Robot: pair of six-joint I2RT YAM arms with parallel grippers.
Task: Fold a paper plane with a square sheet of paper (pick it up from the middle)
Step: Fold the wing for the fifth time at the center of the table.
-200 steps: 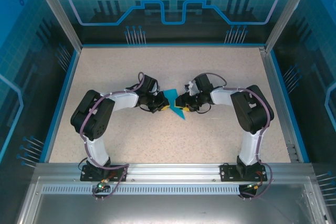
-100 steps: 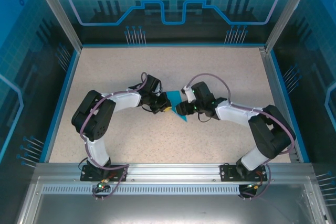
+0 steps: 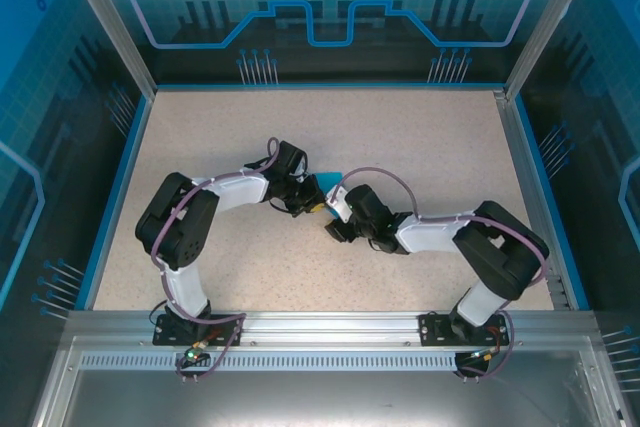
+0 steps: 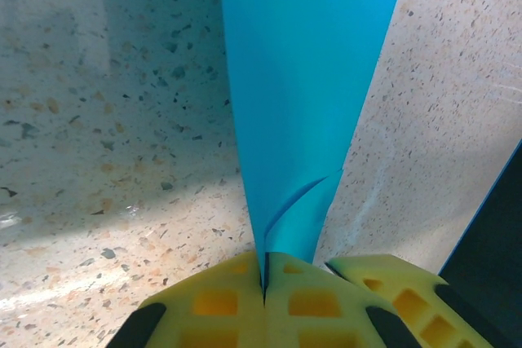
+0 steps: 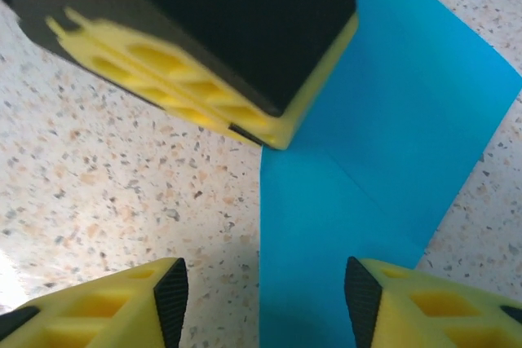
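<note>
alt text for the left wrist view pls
The left claw, yellow fingers shut, pinches the narrow end of a folded blue paper. The paper widens away from the camera over a speckled table.

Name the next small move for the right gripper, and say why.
Probably close the right gripper on the bright blue sheet of paper. Its jaws stand open with the creased paper between them. The left gripper is shut on the paper's narrow end, so a second grip would likely let both arms work the fold.
</note>
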